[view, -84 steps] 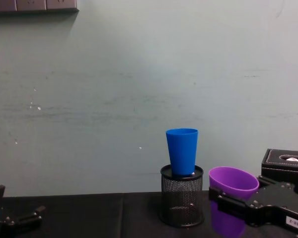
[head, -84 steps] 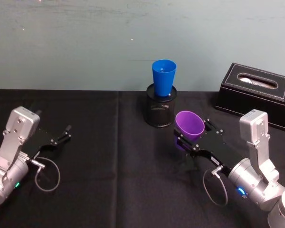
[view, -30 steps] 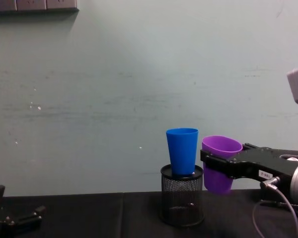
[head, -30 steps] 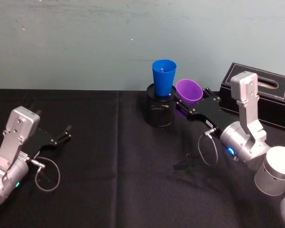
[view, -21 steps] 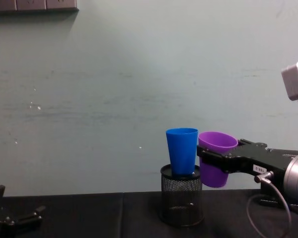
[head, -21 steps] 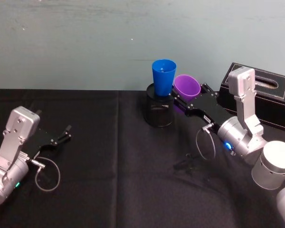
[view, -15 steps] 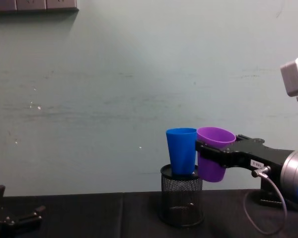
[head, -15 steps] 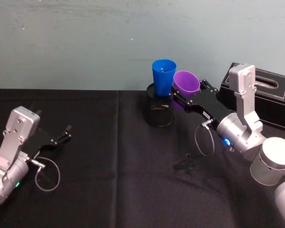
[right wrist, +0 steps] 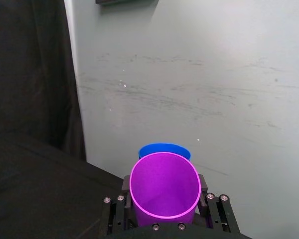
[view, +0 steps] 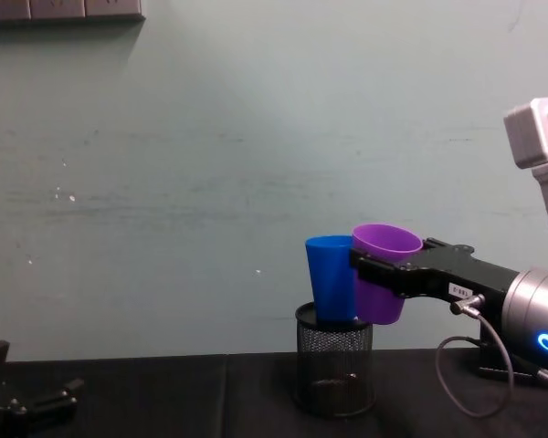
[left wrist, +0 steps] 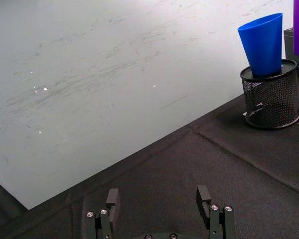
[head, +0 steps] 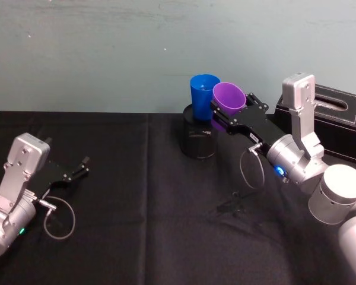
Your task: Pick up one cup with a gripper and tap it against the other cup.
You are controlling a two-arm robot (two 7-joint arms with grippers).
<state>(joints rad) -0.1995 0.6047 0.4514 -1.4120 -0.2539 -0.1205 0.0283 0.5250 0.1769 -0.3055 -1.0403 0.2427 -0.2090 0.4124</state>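
Right gripper [head: 232, 111]: fingers clamped on the purple cup's sides, raised above the table [head: 136, 225].
Purple cup [head: 228, 97]: held slightly tilted, its rim close to the blue cup's, not touching.
Blue cup [head: 202, 98]: stood on the black mesh holder [head: 197, 141].
Left gripper [left wrist: 158, 201]: fingers spread, empty, low at the table's left.
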